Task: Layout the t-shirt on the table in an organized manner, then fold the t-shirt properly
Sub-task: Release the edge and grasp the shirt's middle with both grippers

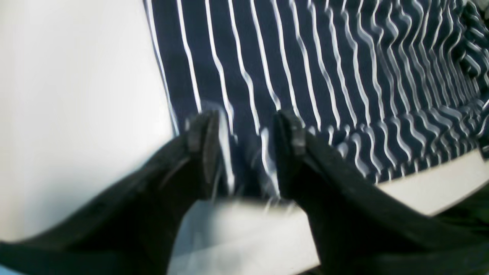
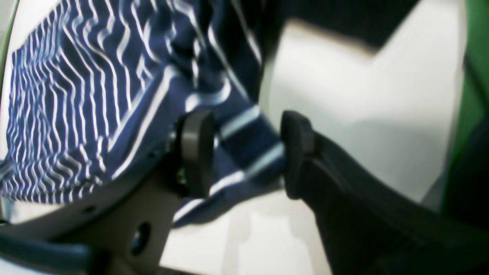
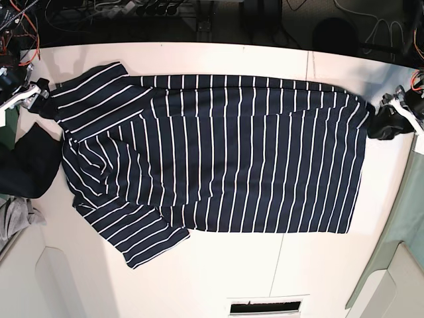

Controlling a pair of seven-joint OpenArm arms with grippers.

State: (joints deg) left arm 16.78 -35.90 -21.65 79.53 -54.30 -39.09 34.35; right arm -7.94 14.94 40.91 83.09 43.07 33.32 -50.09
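The navy t-shirt [image 3: 218,165] with thin white stripes lies on the white table [image 3: 218,278] with its back edge folded over onto the body, its sleeves toward the left of the base view and its hem toward the right. My left gripper [image 1: 246,130] is open at the hem corner, and blurred fabric lies loose between its black fingers [image 1: 204,141]. In the base view that left gripper [image 3: 379,124] sits at the shirt's far right corner. My right gripper [image 2: 246,152] is open as well, with a sleeve edge of the t-shirt [image 2: 76,95] hanging between its pads [image 2: 195,152]. The base view shows this right gripper [image 3: 40,96] by the upper sleeve.
A plain dark cloth [image 3: 26,165] and a small grey cloth [image 3: 13,222] lie at the table's left edge. Cables and wiring [image 3: 20,20] run along the back. A thin seam [image 3: 291,199] crosses the tabletop, and a slot [image 3: 265,307] sits at the front edge.
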